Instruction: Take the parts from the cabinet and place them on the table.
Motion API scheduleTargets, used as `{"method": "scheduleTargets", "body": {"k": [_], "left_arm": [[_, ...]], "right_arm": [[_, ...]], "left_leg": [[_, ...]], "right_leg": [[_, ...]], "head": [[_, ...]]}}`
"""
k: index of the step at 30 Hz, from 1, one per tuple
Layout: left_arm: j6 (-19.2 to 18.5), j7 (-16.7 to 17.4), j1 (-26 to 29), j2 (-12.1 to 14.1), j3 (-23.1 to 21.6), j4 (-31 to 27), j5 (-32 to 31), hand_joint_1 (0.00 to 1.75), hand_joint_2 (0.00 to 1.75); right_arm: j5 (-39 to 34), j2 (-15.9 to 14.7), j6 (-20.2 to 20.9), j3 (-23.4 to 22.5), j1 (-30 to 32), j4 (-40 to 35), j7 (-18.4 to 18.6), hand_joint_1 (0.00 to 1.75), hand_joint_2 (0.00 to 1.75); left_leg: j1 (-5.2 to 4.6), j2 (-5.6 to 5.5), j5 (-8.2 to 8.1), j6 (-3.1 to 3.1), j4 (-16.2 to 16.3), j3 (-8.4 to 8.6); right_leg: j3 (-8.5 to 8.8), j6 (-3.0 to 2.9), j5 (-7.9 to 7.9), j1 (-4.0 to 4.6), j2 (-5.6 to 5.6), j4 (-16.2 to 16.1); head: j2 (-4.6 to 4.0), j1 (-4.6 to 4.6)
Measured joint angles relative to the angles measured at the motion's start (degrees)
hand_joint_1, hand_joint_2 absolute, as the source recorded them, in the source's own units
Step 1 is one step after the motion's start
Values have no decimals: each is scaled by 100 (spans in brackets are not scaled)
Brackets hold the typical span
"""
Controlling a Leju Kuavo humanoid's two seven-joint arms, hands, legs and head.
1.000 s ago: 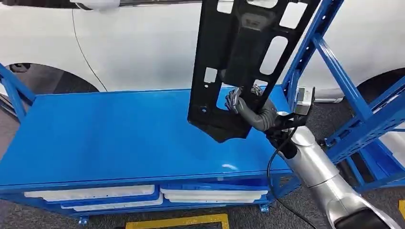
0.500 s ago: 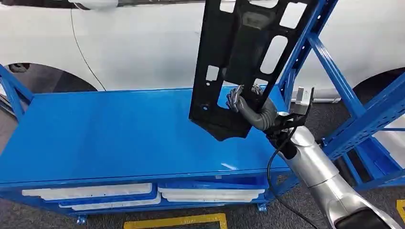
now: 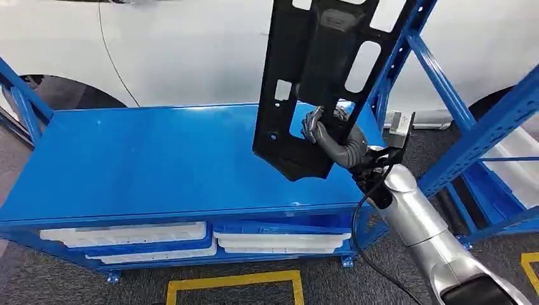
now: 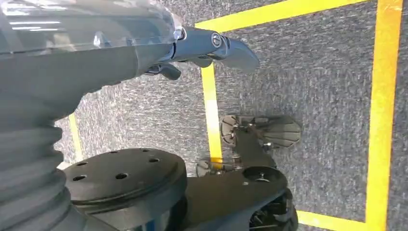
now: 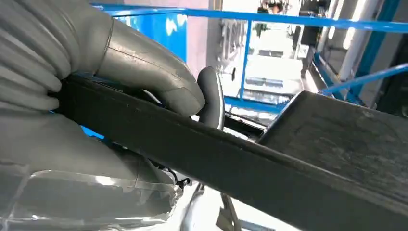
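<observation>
A tall black panel part (image 3: 318, 70) with several cut-outs stands nearly upright over the right end of the blue table (image 3: 146, 165). My right hand (image 3: 327, 136) grips the part near its lower edge, which hangs just above the tabletop. In the right wrist view the grey thumb and fingers of the right hand (image 5: 120, 62) wrap around a thin black edge of the part (image 5: 269, 163). My left hand (image 4: 144, 53) hangs beside my body over the grey floor, fingers stretched out and holding nothing.
Blue rack uprights (image 3: 438, 70) slant up close on the right of the held part. A white car (image 3: 159, 57) stands behind the table. White trays (image 3: 127, 235) lie on the shelf under the tabletop. Yellow floor tape (image 3: 235, 283) runs in front.
The camera has shifted a little, so table and rack sit differently in the picture. The right hand keeps its grip on the black part, held at about the same height.
</observation>
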Motion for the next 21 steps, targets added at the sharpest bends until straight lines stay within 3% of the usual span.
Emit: {"method": "scheduleTargets", "body": {"k": [2,3,4,6,7,8,9,10,11,12,13,14,16,17,18,19,20,21], "left_arm": [[-7,11,-1,0,-2,0,-18,0,175],[-13,13,-2,2,-2,0,-17,0,175],[-13,15,-4,2,-2,0,-15,0,175],[-13,28,10,2,0,0,-15,0,175],[-13,31,9,2,0,0,-15,0,175],[-13,31,7,2,-2,0,-15,0,175],[-11,31,7,2,-2,0,-15,0,175],[-9,31,7,2,0,0,-15,0,175],[-9,31,6,2,-2,0,-17,0,175],[-11,31,3,2,-2,0,-35,0,175],[-9,33,-10,6,-2,0,-37,0,175],[-9,37,-23,6,-7,0,-44,0,175],[-13,48,-32,6,-7,0,-50,0,175],[-13,57,-29,6,-7,0,-50,0,175],[-13,61,-24,6,-7,0,-50,0,175],[-15,63,-39,4,-7,2,-52,0,175],[-13,63,-49,6,-7,2,-55,0,175],[-15,63,-48,6,-7,2,-59,0,175]], "right_arm": [[35,2,-37,-15,29,-13,-7,175,175],[52,22,-48,-15,51,-20,-11,175,175],[72,50,-48,-15,59,-24,-15,175,175],[116,70,-39,-22,91,-39,-31,175,175],[133,90,-33,-22,110,-39,-44,175,175],[148,103,-13,-24,126,-39,-55,175,175],[175,116,7,-33,150,-37,-59,175,175],[197,125,20,-44,166,-37,-59,175,175],[205,127,24,-59,175,-37,-59,175,175],[208,127,29,-74,175,-37,-64,175,175],[208,138,28,-92,177,-44,-70,175,175],[208,142,28,-125,175,-46,-77,175,175],[210,142,29,-142,181,-46,-83,175,175],[210,144,28,-151,188,-46,-85,175,175],[210,146,28,-157,201,-48,-85,175,175],[212,142,29,-177,221,-44,-88,175,175],[216,140,31,-190,220,-44,-88,175,175],[216,140,31,-199,219,-44,-85,175,175]], "left_leg": [[6,-4,108,-72,-52,-10],[7,-7,54,-108,-29,-46],[16,-5,-238,-123,136,-146],[26,-4,-999,-150,948,-375],[28,-4,-1222,-163,1390,-464],[29,-3,-1283,-169,1684,-500],[29,-3,-1176,-169,1873,-444],[29,-4,-976,-156,1763,-264],[29,-4,-789,-136,1448,7],[28,-7,-714,-103,950,392],[26,-18,-872,-62,402,833],[-9,-23,-1058,-45,-88,1123],[-36,-26,-979,-4,-68,1044],[-69,-23,-937,47,-67,1006],[-22,-1,-843,104,-157,976],[-14,37,-751,155,-175,955],[-13,37,-673,196,-179,870],[-18,39,-601,190,-175,781]], "right_leg": [[-58,-65,69,16,2,6],[-102,-121,162,-49,-26,-39],[-175,-168,230,-36,-30,-39],[-343,-216,369,-19,-33,-39],[-429,-221,435,-8,-33,-32],[-502,-223,488,3,-31,-27],[-611,-214,569,13,-30,-22],[-702,-204,633,19,-29,-19],[-785,-190,691,25,-28,-10],[-860,-174,750,31,-24,5],[-894,-153,791,31,-25,27],[-934,-121,828,51,-23,50],[-929,-55,940,11,-35,5],[-937,-18,998,-5,-29,-19],[-950,30,1031,20,-5,-23],[-1038,41,796,-4,7,82],[-1130,48,430,-8,7,359],[-1241,66,72,-16,2,751]], "head": [[0,0],[0,0],[0,0],[0,-2],[0,-2],[0,-2],[0,-2],[0,-2],[0,-2],[0,-2],[0,-2],[0,0],[0,-2],[0,0],[0,-2],[0,-2],[0,0],[0,0]]}}
